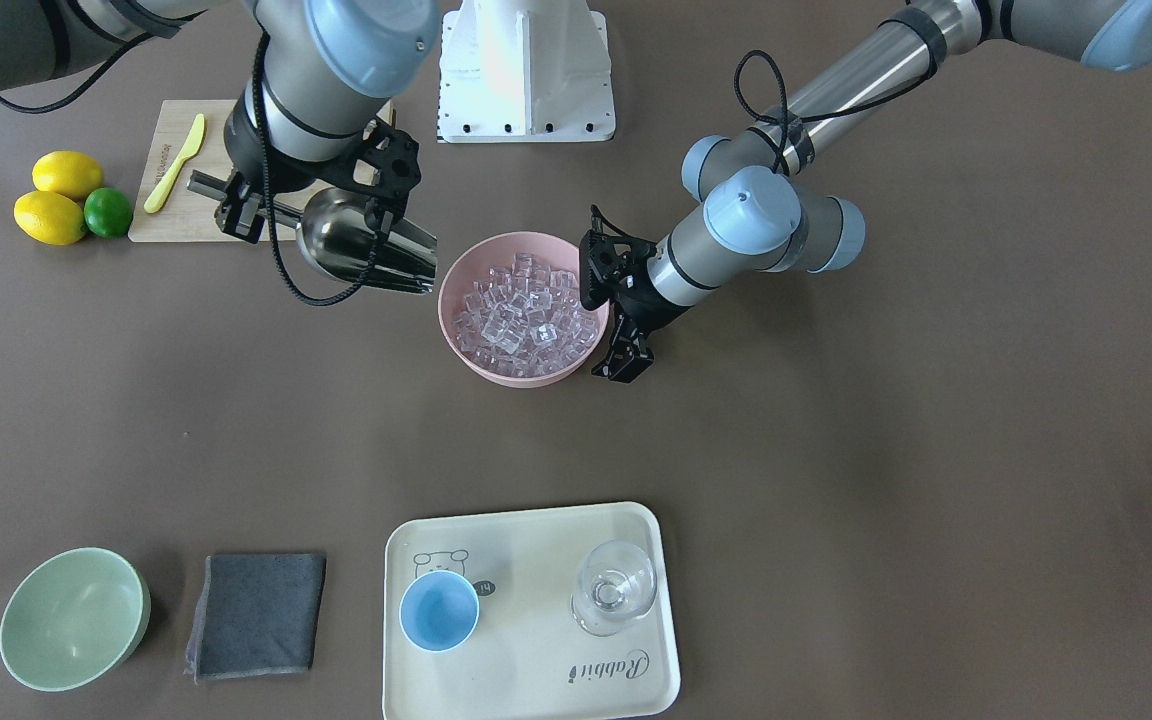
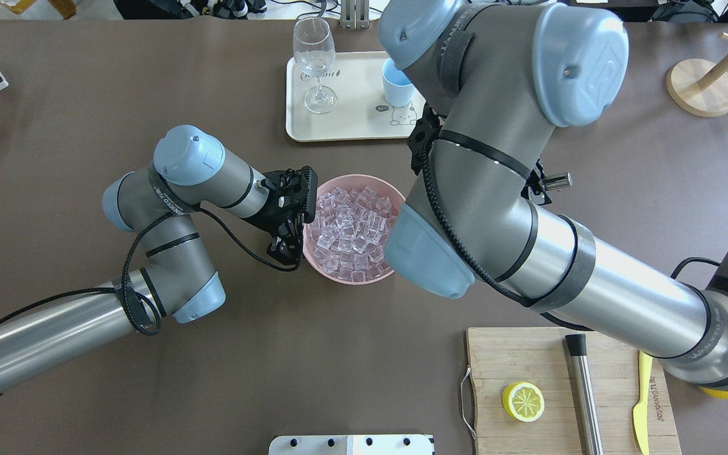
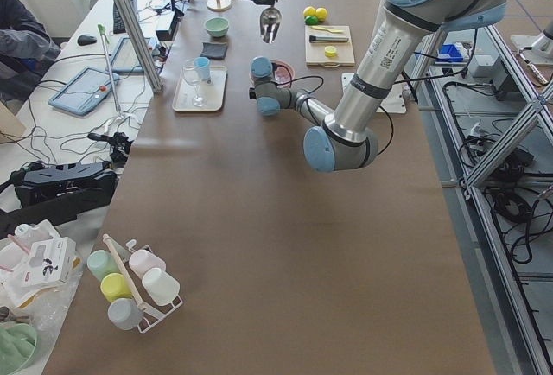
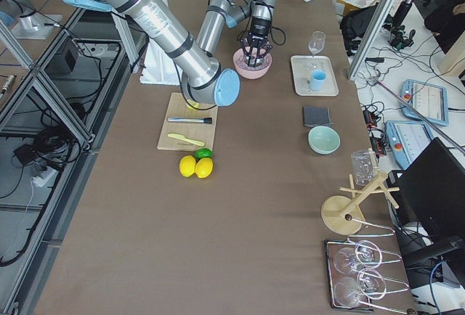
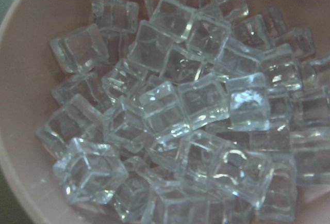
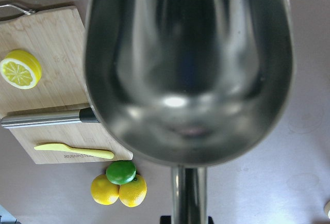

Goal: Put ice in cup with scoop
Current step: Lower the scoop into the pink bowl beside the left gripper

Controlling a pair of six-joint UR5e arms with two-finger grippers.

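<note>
Lemons (image 1: 51, 217) and a lime (image 1: 108, 212) lie touching at the front view's far left, just beside a board (image 1: 161, 222) that carries a yellow knife (image 1: 174, 165). Next comes the right gripper (image 1: 244, 208), pinching the scoop (image 1: 361, 245) by its thin handle. The scoop hangs above the table between the board and the pink bowl (image 1: 521, 377), with its trough end toward the bowl. The right wrist view shows the trough empty.

The ice (image 1: 526, 310) is heaped in the pink bowl at mid-table. The left gripper (image 1: 626, 358) sits just beside the bowl's rim on its other side, its fingers parted and gripping nothing.

Along the near edge stand a green bowl (image 1: 36, 665), a grey cloth (image 1: 256, 615) and a tray (image 1: 536, 545). The cup (image 1: 439, 612) stands upright on the tray, with no ice visible in it and well apart from the pink bowl. A glass (image 1: 614, 588) stands on the same tray.
</note>
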